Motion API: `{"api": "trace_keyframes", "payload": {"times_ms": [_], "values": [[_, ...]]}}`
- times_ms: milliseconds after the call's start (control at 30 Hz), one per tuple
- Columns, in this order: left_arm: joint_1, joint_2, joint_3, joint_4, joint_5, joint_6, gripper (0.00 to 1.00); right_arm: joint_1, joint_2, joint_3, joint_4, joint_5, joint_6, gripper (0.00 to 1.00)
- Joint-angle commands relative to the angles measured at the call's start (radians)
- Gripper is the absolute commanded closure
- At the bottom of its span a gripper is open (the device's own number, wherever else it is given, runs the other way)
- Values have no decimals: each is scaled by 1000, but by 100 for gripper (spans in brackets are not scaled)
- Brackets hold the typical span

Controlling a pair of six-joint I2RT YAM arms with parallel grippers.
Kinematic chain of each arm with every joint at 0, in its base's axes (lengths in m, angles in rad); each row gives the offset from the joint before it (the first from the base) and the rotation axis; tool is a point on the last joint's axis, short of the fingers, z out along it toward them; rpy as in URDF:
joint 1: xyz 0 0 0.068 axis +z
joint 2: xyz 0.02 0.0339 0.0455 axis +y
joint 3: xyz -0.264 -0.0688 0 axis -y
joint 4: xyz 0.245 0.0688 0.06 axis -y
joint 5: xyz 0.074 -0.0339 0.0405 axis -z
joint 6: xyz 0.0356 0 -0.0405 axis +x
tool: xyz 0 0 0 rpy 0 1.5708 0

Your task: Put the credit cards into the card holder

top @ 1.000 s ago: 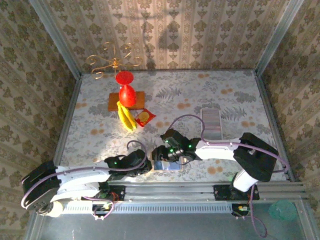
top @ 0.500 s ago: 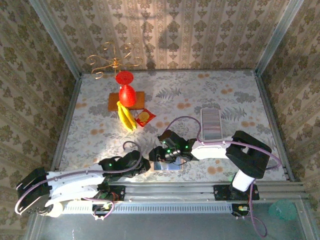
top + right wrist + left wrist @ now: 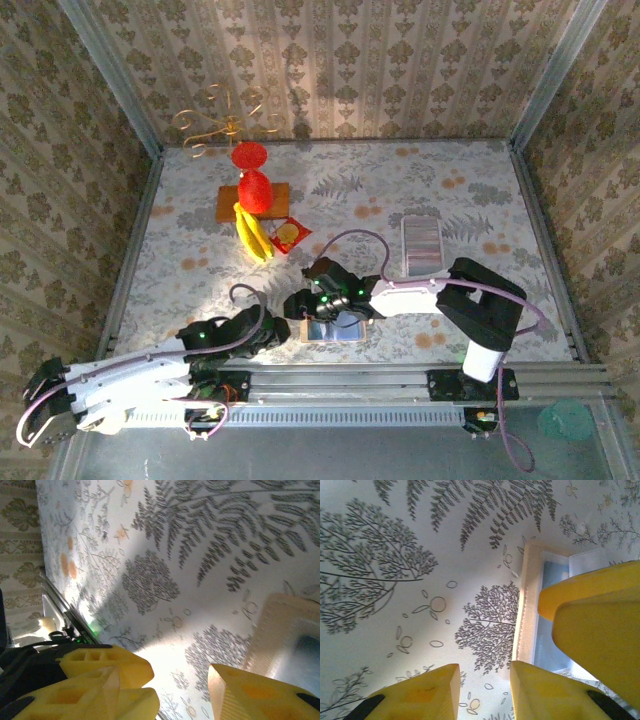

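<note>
Left gripper [image 3: 484, 672] and right gripper [image 3: 180, 672] both spread, empty. A yellow finger [image 3: 595, 630] hides part of the card holder [image 3: 527, 610].

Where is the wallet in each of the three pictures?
Top view: wallet lies open at low centre.
Left wrist: its tan edge runs upright, right of centre.
Right wrist: its tan edge sits at the right border.
Shared landmark: the blue card inside it.
</note>
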Motion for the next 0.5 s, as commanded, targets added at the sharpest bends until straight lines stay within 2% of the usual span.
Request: {"api": "trace_keyframes", "payload": {"times_ms": [0, 267, 467], "values": [[-8, -48, -4, -123, -47, -25, 67, 11, 34, 66, 54, -40, 10, 49], [5, -184, 24, -283, -108, -31, 64, -6, 67, 223, -7, -70, -41, 48], [16, -178, 38, -245, -104, -3, 62, -104, -91, 213, -81, -31, -145, 47]]}}
